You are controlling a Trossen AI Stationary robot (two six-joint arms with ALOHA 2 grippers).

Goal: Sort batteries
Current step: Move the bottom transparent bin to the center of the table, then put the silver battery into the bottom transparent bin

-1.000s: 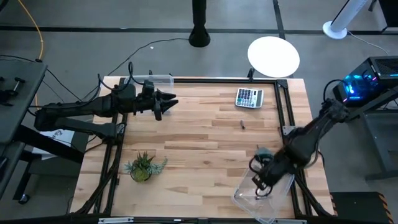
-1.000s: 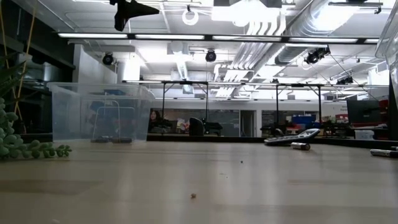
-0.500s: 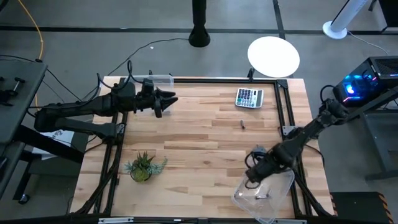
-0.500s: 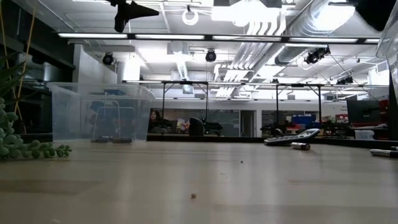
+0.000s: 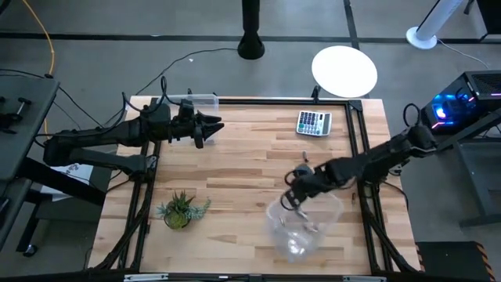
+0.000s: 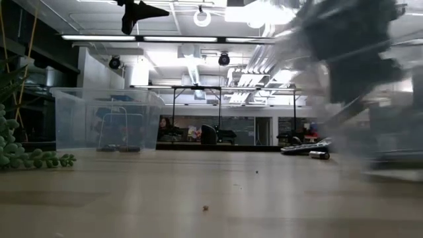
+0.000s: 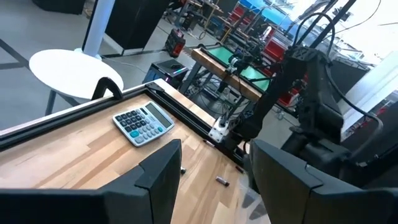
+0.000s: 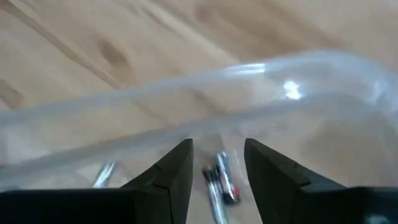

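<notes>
Table (image 5: 235, 180): a pale wooden top inside a dark frame, both arms reaching in over it from opposite sides.
Left arm: stretched along the far left part of the table, held high above the wood.
Left gripper (image 5: 213, 125): its fingers (image 7: 158, 171) are spread with a clear gap between them, holding nothing; it points across toward the calculator.
Right arm: reaching in from the right edge toward the middle front of the table.
Right gripper (image 5: 293, 197): at the rim of the clear bin; in the right wrist view the two fingers (image 8: 174, 168) stand on the inner side of the rim, a gap between them. I cannot tell if they touch the plastic.
Clear bin (image 5: 301, 231): a see-through tub in the front right part of the table, tilted and blurred in the low view.
Second clear bin (image 6: 106, 122): upright at the far left corner, just behind the left gripper.
Plant (image 5: 178, 210): small green one near the front left.
Calculator (image 5: 314, 123): grey, lying flat near the far right corner.
Batteries (image 8: 221, 177): a few lie inside the clear bin under the right gripper.
Loose battery (image 5: 305, 157): alone on the wood, between the calculator and the clear bin.
</notes>
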